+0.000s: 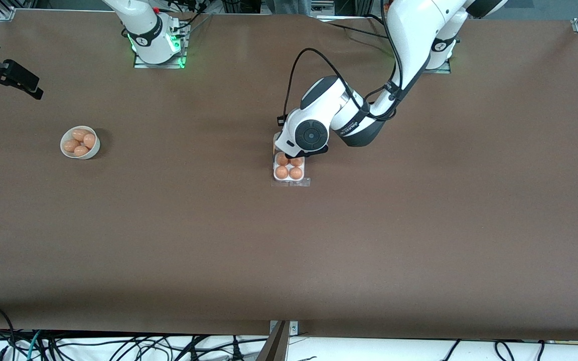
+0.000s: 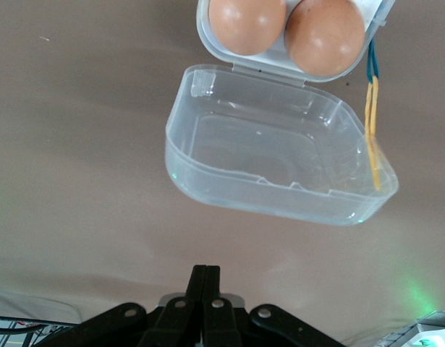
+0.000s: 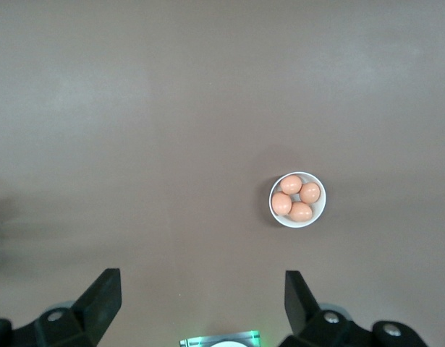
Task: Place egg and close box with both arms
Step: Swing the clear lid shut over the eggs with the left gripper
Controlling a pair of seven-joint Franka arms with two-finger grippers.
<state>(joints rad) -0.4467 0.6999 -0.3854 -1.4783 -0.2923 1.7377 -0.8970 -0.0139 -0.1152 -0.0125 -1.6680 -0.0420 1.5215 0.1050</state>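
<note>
The box [image 1: 289,178] is a white tray with an egg [image 1: 282,172] in each cell, at the middle of the table. Its clear lid [image 2: 273,155] stands open from the tray's edge farther from the front camera; the front view hides it under the left wrist. The left wrist view shows two of the eggs [image 2: 247,25]. My left gripper [image 2: 207,269] is shut and empty, well above the table beside the open lid, apart from it. My right gripper [image 3: 200,278] is open and empty, high over the right arm's end of the table.
A round white bowl [image 1: 93,149] with several more eggs [image 1: 80,134] stands toward the right arm's end; it also shows in the right wrist view [image 3: 318,217]. A yellow and blue band [image 2: 372,137] hangs at one corner of the lid. The left arm's black cable [image 1: 299,57] loops above the wrist.
</note>
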